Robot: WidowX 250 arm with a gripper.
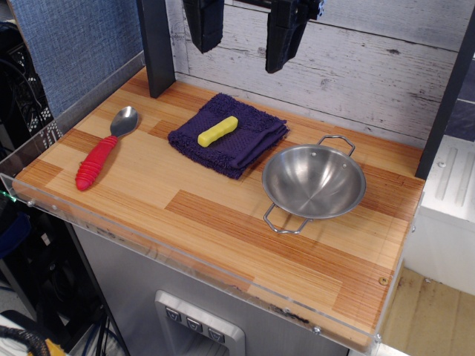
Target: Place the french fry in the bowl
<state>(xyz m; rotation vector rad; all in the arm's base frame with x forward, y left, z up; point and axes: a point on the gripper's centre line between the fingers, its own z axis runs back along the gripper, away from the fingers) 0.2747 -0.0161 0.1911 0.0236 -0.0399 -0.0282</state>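
- Lying flat on a folded purple towel (228,136) near the middle of the bench's back edge, the french fry (217,131) is a yellow stick set at a slant, one end toward the back wall.
- The gripper (251,33) hangs high above the bench's back edge, over the fry and slightly toward the right side, well apart from it and from everything on the bench.
- Its jaws are spread wide, two dark fingers (204,22) with a clear gap between them; they hold nothing and touch nothing.
- The bowl (314,182) sits upright and empty just beside the towel, toward the right edge of the bench (223,230), its wire handles pointing to the back and the front.
- A red-handled spoon (105,150) lies near the left edge, its metal scoop toward the back.
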